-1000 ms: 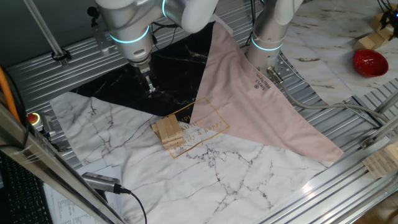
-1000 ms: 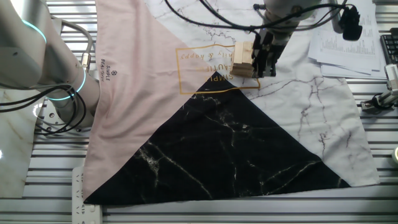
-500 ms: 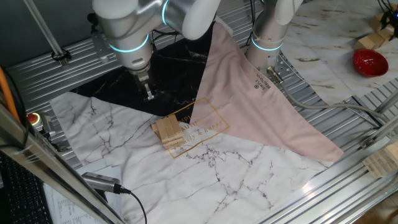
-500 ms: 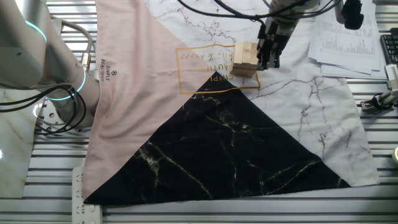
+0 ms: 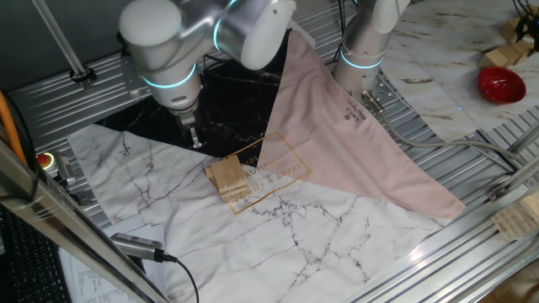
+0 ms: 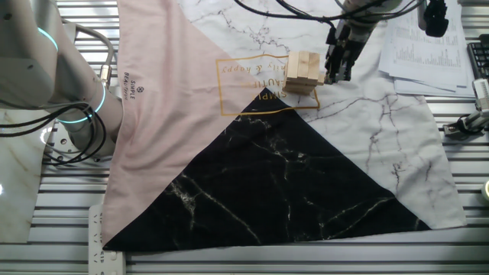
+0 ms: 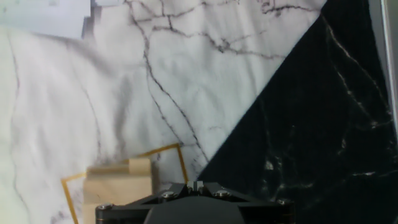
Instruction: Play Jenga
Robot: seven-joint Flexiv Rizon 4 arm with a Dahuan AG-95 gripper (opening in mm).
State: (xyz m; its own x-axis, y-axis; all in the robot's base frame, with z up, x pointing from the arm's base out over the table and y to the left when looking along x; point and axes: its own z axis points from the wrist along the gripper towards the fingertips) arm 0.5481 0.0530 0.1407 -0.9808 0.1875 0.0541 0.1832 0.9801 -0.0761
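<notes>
The bench [image 5: 472, 231] is made of metal rails, and a big cloth [image 5: 337, 244] lies on it. The cloth has a pink part, a black marble part and a white marble part. A gold square is printed on the cloth where the three parts meet.

The robot arm [image 5: 168, 42] is big and white and grey. It reaches down over the cloth from above.

The Jenga [image 5: 226, 176] is a small tower of tan wooden bars. It stands upright on the gold square, with its layers laid crosswise.

The gripper [image 5: 194, 136] hangs just beside the Jenga, well above its top, and does not touch it. In the other fixed view the gripper [image 6: 338, 65] is on the white marble side of the Jenga [image 6: 302, 72]. In the hand view the Jenga [image 7: 118, 186] sits low and to the left of where the hand looks.

The jaws look pressed close together with nothing in them, but they are small and hard to see.

I think the gripper must go down and sideways toward the Jenga to push or pull one bar.
</notes>
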